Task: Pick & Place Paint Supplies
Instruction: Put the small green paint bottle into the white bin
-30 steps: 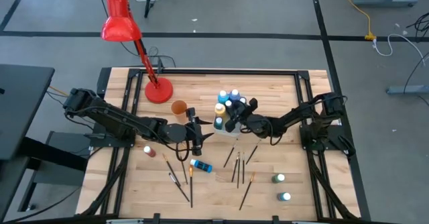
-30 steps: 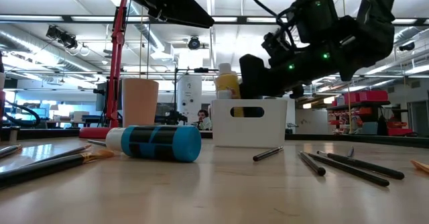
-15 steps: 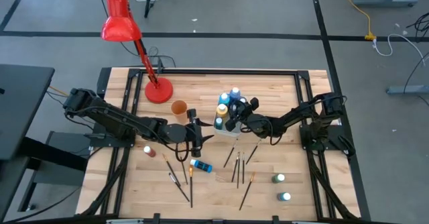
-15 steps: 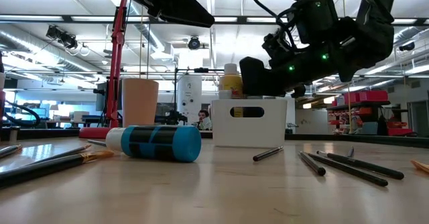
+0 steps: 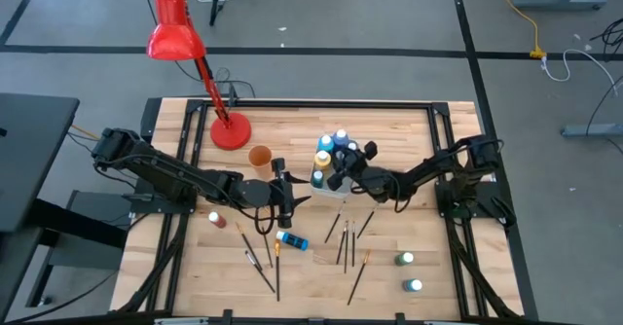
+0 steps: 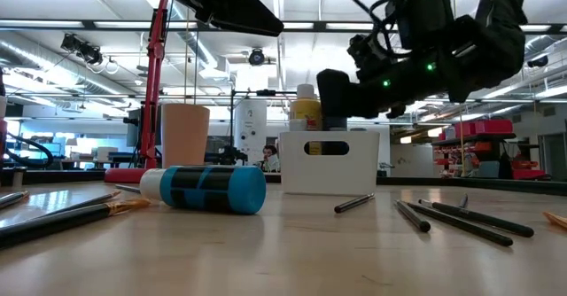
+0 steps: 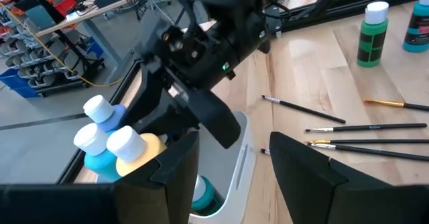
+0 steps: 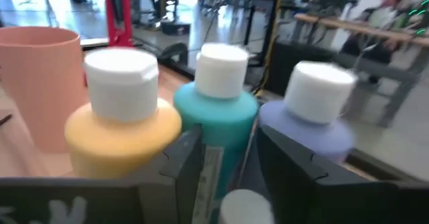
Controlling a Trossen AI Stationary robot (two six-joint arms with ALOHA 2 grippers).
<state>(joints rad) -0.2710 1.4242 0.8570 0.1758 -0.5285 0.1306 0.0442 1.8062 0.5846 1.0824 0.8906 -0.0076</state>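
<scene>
A white bin [image 5: 329,184] holds several white-capped paint bottles, yellow [image 8: 120,127], teal [image 8: 218,110] and pale blue [image 8: 315,117]. My right gripper [image 5: 341,176] hovers open over the bin, its fingers on either side of a white cap [image 8: 244,207] below, without touching it. My left gripper [image 5: 289,205] hangs open above the table, just left of the bin. A blue bottle [image 5: 290,239] lies on its side on the table. A red-brown bottle [image 5: 216,219] and two green ones [image 5: 405,259] stand upright. Brushes [image 5: 346,242] lie flat.
A peach cup [image 5: 259,157] stands left of the bin, with the red desk lamp's base [image 5: 230,130] behind it. More brushes [image 5: 261,255] are scattered near the front edge. Black frame rails [image 5: 292,102] border the table. Bare wood lies between the bin and the far rail.
My right gripper has risen a little above the bin. Some bottles in the bin have shifted a little.
</scene>
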